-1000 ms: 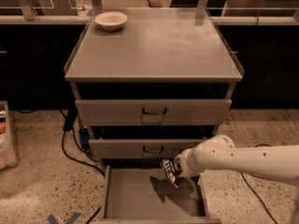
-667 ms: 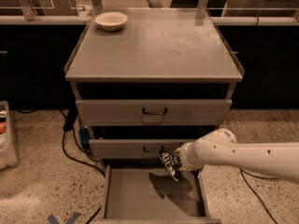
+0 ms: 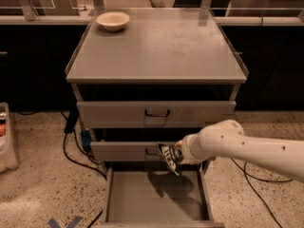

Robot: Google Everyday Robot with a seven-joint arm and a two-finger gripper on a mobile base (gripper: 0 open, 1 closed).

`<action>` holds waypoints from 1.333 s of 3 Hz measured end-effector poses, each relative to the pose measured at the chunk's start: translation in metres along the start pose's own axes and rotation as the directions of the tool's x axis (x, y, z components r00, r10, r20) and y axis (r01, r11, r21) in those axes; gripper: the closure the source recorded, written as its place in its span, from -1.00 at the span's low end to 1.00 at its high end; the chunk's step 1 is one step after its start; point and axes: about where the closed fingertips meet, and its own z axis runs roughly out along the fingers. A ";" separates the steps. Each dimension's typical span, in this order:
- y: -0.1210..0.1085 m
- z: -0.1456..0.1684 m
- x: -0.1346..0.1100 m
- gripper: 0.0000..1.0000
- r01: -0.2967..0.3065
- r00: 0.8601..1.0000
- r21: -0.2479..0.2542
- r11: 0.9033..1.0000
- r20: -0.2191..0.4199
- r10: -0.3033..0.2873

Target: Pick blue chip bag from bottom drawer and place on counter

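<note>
My gripper [image 3: 176, 155] reaches in from the right on a white arm and is shut on the blue chip bag [image 3: 168, 158], a crumpled dark foil bag with white lettering. It holds the bag in the air in front of the middle drawer's handle, above the open bottom drawer [image 3: 156, 196], whose grey floor shows only the bag's shadow. The counter [image 3: 159, 44] is the wide grey top of the cabinet, well above the bag.
A cream bowl [image 3: 113, 21] sits at the counter's back left corner. The top drawer [image 3: 156, 113] and the middle drawer [image 3: 121, 150] stand slightly open. Black cables [image 3: 71, 151] lie on the speckled floor left of the cabinet. A bin [image 3: 5, 137] stands at far left.
The gripper has lifted the chip bag higher, from the lower edge of the middle drawer's front to the height of its handle.
</note>
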 end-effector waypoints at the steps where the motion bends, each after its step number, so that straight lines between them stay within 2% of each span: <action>1: -0.042 -0.054 -0.026 1.00 0.042 0.996 0.056 0.998 0.071 -0.046; 2: -0.089 -0.112 -0.054 1.00 0.116 0.980 0.145 0.983 0.144 -0.137; 3: -0.089 -0.112 -0.054 1.00 0.116 0.980 0.145 0.983 0.144 -0.137; 4: -0.100 -0.130 -0.061 1.00 0.137 0.976 0.173 0.975 0.148 -0.163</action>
